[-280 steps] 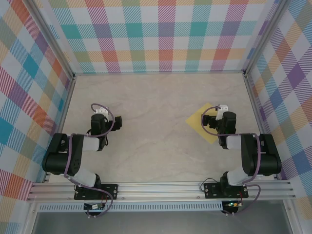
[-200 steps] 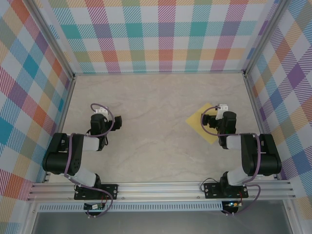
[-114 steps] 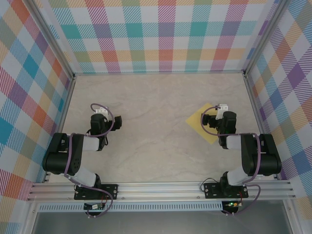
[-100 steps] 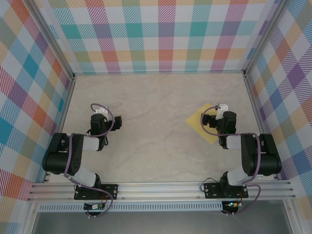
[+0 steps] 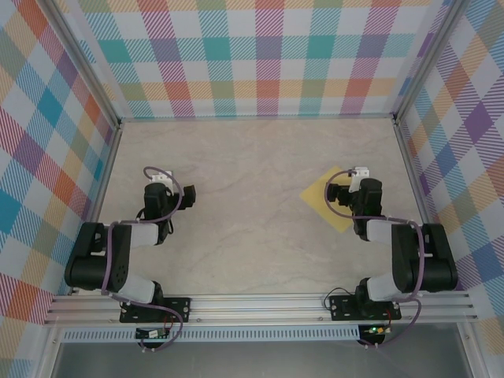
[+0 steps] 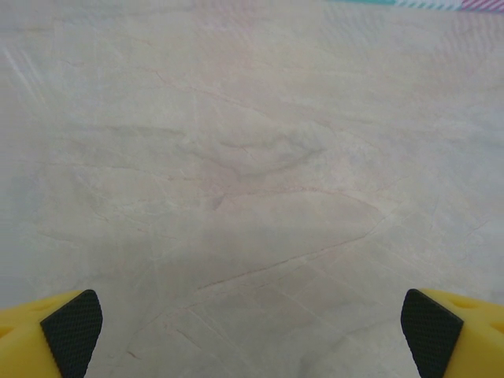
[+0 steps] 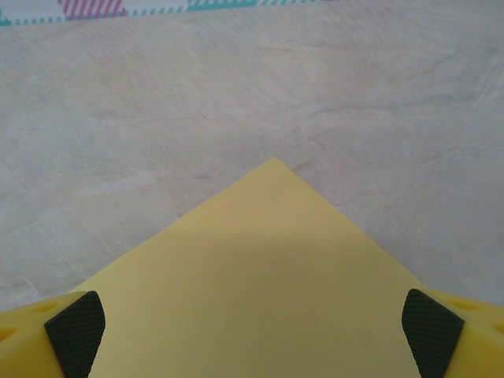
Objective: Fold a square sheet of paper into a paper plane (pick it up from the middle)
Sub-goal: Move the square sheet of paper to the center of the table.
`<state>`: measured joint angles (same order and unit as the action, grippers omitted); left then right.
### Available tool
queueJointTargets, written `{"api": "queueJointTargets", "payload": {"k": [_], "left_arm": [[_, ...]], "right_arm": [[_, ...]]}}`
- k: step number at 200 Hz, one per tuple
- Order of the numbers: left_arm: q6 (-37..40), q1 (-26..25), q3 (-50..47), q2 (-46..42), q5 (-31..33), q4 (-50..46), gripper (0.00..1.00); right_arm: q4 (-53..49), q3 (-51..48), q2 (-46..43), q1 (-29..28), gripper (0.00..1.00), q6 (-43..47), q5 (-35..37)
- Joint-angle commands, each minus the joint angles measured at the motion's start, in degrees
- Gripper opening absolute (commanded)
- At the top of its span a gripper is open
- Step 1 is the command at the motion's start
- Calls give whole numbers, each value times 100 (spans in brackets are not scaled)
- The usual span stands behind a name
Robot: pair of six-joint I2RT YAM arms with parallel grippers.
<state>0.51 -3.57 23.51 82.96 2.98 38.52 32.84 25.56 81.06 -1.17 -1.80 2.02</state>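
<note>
Right now your square sheet of paper (image 5: pixel 320 197) lies flat on the worktop (image 5: pixel 252 165) on the right side, turned like a diamond, and the right jaws hang directly over it — spread wide. In the right wrist view the sheet (image 7: pixel 268 276) spans the space between the two black pads (image 7: pixel 75 323). One corner points straight away from the camera, about midway between them. The pads do not touch the paper. From above, the right arm (image 5: pixel 409 256) and its wrist cover the sheet's near right part; yellow shows to the left of the wrist and just below it.

The left jaws are spread wide too, their pads (image 6: pixel 72 331) at the lower corners of the left wrist view with marbled worktop between them. The left arm (image 5: pixel 110 252) sits on the left side, well apart from the sheet.

Around the paper you have pale veined worktop on every side that shows. Checked walls (image 5: pixel 260 55) close in the back and both sides — the right one is near the sheet. An aluminium rail (image 5: pixel 260 307) runs along the near edge, carrying both arm bases.
</note>
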Motion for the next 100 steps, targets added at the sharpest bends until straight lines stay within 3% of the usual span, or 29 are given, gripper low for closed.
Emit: {"api": "queueJointTargets", "payload": {"k": [1,25,37,46,64,77,100], "left_arm": [[-182,124,176,-626,54,-589,100],[-444,124,189,-1225,-229,-1000,100],[-747,132,196,-1545,-298,-1137,100],[-1145,132,303,-1776,-295,-1435,100],[-2053,130,880,-2113,140,-2978,100],[-2439,161,1092,-2280,254,-3530,100],[-3195,191,1023,-2670,295,-3969,100]], "right_arm": [[-1854,820,-474,-13,100,-452,442],[-4035,1788,-639,-15,100,-1190,254],[-5194,2339,-559,-1,100,-2327,689],[-5776,2731,-415,55,100,-2397,269],[-6087,3060,-62,55,100,-2526,-798],[-5984,3091,109,55,100,-2688,-1359],[-5926,3203,372,47,100,-3001,-1591]]}}
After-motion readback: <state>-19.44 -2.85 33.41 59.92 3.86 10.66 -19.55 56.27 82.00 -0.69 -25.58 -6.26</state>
